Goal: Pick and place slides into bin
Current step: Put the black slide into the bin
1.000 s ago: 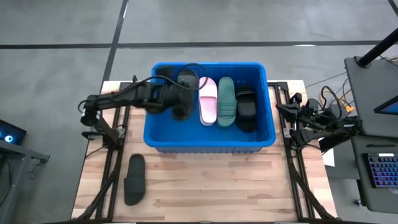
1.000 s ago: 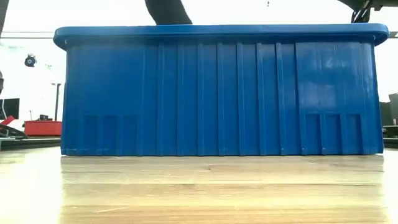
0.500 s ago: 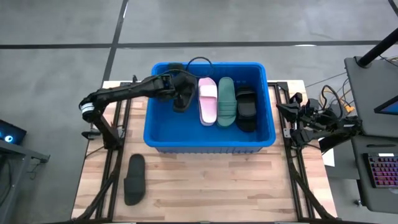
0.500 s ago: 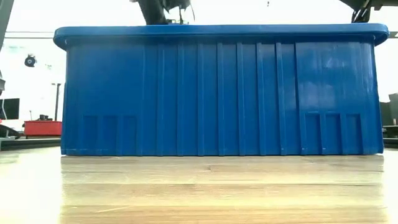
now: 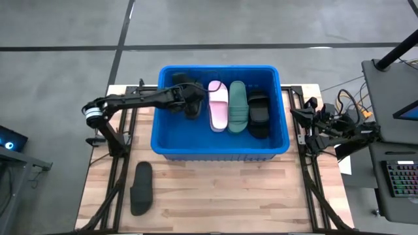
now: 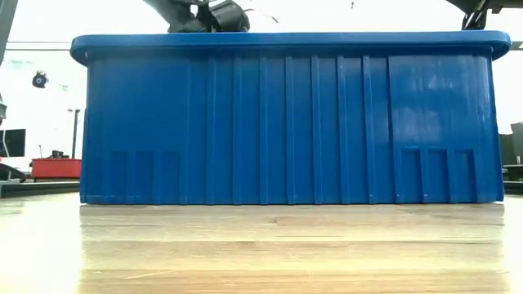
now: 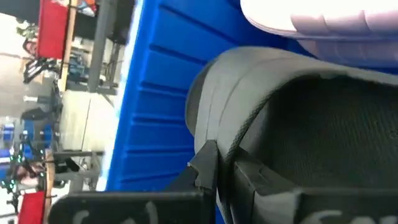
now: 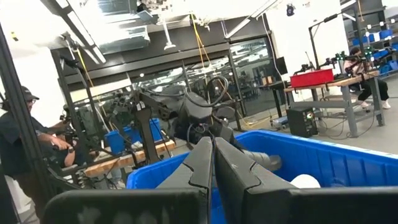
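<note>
High view: the left hand (image 5: pixel 190 102) reaches into the blue bin (image 5: pixel 168 147) at its far left corner, clamped on a black slide (image 5: pixel 192 106) beside the pale pink slide (image 5: pixel 218 106). A green slide (image 5: pixel 238 106) and black slides (image 5: pixel 258 115) lie alongside. One black slide (image 5: pixel 141 188) remains on the counter (image 5: pixel 222 196). The right hand (image 8: pixel 213 163), fingers together, waits above the counter, just right of the bin.

An industrial robotics lab or workshop.
Behind the pale wooden table (image 5: pixel 215 189) are a grey concrete floor (image 5: pixel 59 39), black metal frames (image 8: pixel 93 106), red tool boxes (image 8: pixel 315 78), hanging cables, glass walls, and a person in dark clothes (image 8: pixel 22 155) at a workbench.
</note>
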### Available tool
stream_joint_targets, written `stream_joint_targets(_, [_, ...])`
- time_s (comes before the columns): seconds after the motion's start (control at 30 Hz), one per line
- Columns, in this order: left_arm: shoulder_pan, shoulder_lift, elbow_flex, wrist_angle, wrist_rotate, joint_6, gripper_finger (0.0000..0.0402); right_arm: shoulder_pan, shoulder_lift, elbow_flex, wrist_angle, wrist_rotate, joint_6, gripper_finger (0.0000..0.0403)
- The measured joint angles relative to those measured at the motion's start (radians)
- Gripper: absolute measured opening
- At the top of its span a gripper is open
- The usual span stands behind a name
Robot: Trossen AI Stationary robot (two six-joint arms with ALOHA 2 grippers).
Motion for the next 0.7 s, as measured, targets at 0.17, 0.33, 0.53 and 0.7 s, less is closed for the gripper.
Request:
stream_joint_targets(0.17, [-0.001,0.05,-0.071,0.13,-0.022,0.001,0.0,0.0,0.0,0.0,0.001,0.0,-0.003,0.0008])
stream_joint_targets(0.33, [-0.004,0.11,-0.109,0.201,-0.088,0.01,0.0,0.0,0.0,0.0,0.003,0.0,-0.002,0.0008])
stream_joint_targets(0.53, [-0.004,0.175,-0.111,0.205,-0.105,-0.044,0.0,0.0,0.0,0.0,0.006,0.0,-0.002,0.0008])
stream_joint_targets(0.7, [-0.002,0.2,-0.111,0.228,-0.089,-0.092,0.0,0.0,0.0,0.0,0.007,0.0,0.004,0.0008])
